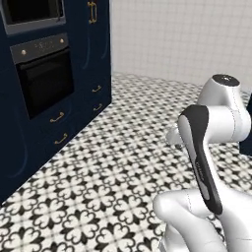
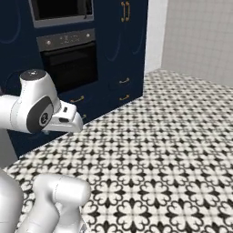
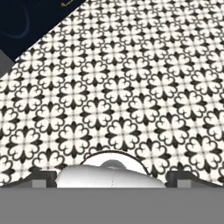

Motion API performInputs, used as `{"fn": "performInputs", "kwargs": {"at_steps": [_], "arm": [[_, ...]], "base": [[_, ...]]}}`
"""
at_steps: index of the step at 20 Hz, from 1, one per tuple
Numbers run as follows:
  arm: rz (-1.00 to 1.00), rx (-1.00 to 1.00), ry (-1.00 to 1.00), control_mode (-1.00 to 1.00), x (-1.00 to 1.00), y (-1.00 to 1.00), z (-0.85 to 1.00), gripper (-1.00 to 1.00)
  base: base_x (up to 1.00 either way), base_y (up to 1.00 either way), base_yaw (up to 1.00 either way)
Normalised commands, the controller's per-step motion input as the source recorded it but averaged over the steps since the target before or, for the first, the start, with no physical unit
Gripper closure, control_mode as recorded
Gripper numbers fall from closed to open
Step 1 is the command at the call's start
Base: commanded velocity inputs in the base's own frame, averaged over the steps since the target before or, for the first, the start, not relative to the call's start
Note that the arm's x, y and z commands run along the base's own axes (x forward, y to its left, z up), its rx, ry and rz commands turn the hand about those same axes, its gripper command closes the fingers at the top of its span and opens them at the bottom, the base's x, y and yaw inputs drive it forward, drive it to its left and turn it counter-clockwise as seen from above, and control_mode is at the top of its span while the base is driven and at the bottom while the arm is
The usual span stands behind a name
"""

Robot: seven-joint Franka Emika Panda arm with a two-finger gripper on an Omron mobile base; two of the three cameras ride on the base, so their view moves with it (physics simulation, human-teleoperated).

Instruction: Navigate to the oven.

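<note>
The hand [image 3: 112, 181] points down at the black-and-white patterned tile floor [image 3: 131, 87], its dark tips far apart at the bottom corners, spread with nothing between them. Beyond the folded white arm [image 1: 206, 142], the black glass-door wall oven [image 1: 44, 78] sits in navy cabinetry [image 1: 96, 49], ahead to the left, below a steel-framed microwave [image 2: 61, 11].

Flat, even, rendered lighting is seen in all views, with no distinct source and no cast shadows on the patterned floor [image 1: 123, 162]. Soft shading is shown on the white arm [image 2: 32, 107]. The oven [image 1: 44, 78] door is left matte, without glare. Slight softness and pixelation are noticed throughout.
</note>
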Motion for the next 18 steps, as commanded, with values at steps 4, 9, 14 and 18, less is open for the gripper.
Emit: {"fn": "performInputs", "kwargs": {"at_steps": [4, 9, 14, 18], "arm": [[0.00, 0.00, 0.00, 1.00, 0.00, 0.00, 0.00, -1.00], [0.00, 0.00, 0.00, 1.00, 0.00, 0.00, 0.00, -1.00], [0.00, 0.00, 0.00, 1.00, 0.00, 0.00, 0.00, -1.00], [0.00, 0.00, 0.00, 1.00, 0.00, 0.00, 0.00, -1.00]], "base": [[1.00, -0.32, 0.12], [1.00, -0.28, 0.26], [1.00, -0.01, 0.42], [1.00, 0.00, 0.42]]}}
